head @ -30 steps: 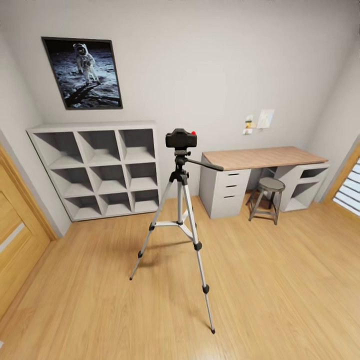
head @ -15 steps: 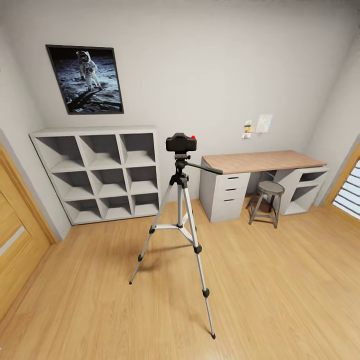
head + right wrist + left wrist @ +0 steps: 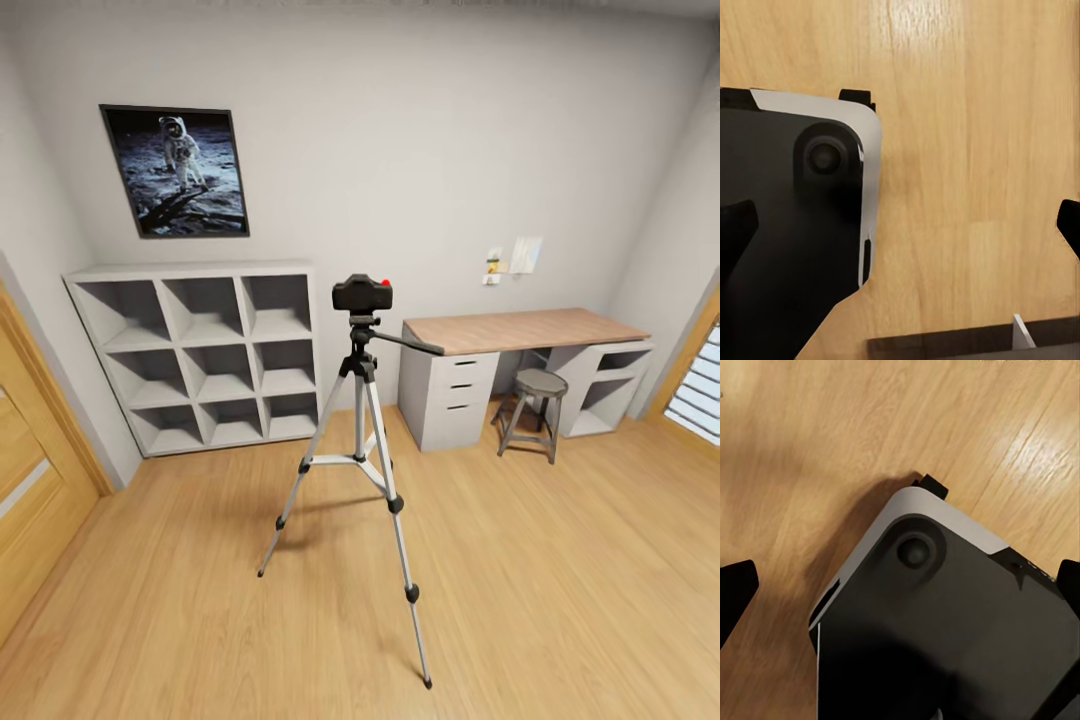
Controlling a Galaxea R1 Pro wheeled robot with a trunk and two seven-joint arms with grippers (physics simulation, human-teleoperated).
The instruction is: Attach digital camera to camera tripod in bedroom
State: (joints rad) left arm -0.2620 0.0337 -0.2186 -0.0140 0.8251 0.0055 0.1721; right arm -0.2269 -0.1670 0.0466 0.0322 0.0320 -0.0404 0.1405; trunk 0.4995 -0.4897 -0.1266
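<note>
the bedroom floor (image 3: 560, 600) of light wood planks takes up most of the head view, with pale grey walls behind. against the far wall stand 1 white cube shelf (image 3: 200, 360) with 9 open cubbies, and 1 desk (image 3: 520, 330) with a wood top, 3 drawers and 1 stool (image 3: 535, 385) beside it. 1 astronaut poster (image 3: 178, 170) hangs above the shelf.

the camera tripod (image 3: 360, 470) stands mid-room on its 3 silver legs, all feet on the floor, its pan handle pointing toward the desk. the digital camera (image 3: 362, 293) sits upright on the tripod head, red button on top, seemingly already mounted; i judge the task essentially done.

for this step the best course is likely to keep both arms and the base well clear of the tripod legs, since a nudge could topple it.

the left gripper (image 3: 900, 600) and right gripper (image 3: 900, 225) both point down at the floor over the robot's own base (image 3: 945, 645), fingertips spread wide with nothing between them.
</note>
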